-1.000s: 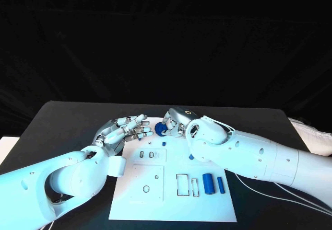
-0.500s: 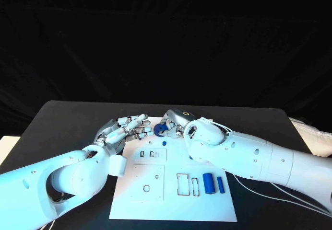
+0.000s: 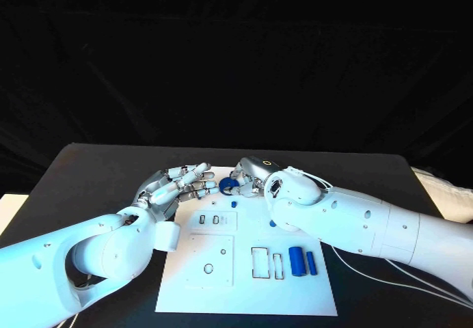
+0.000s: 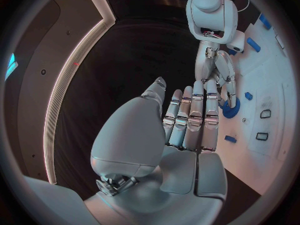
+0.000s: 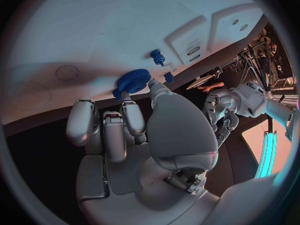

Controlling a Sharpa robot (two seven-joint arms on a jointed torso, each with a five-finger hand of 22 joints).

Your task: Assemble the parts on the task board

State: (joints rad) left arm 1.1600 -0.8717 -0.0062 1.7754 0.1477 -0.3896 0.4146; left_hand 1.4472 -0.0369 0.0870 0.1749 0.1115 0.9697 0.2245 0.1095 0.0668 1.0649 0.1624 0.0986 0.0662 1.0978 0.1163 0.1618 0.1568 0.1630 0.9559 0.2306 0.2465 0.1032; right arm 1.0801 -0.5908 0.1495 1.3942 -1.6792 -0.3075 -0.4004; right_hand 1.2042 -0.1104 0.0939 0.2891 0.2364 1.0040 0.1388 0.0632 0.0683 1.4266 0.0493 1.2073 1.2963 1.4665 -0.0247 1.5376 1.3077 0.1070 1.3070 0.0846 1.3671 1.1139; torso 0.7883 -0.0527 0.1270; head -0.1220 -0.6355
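My right hand [image 3: 254,179] has its fingers [image 5: 134,116] pinched on a blue gear [image 5: 132,79], a round toothed part, which I hold at the far edge of the task board [image 3: 227,283]. My left hand [image 3: 180,184] is just beside it, fingers [image 4: 195,119] straight and together, holding nothing, their tips close to the gear but not touching it as far as I can tell.

I judge the step in hand to be working this gear in place. Just past my right fingertips a small blue peg [image 5: 157,57] stands on the board, and a smaller blue piece [image 5: 168,77] lies near it; whether the gear belongs on that peg I cannot say for certain.

Nearer to me, well away from my fingers, two blue cylinders [image 3: 301,261] lie beside empty rectangular slots [image 3: 259,262], not yet placed.

The next move calls for keeping the gear level where it is, without tilting. My left fingers should stay apart from it or steady the board on the counter [image 3: 98,171].
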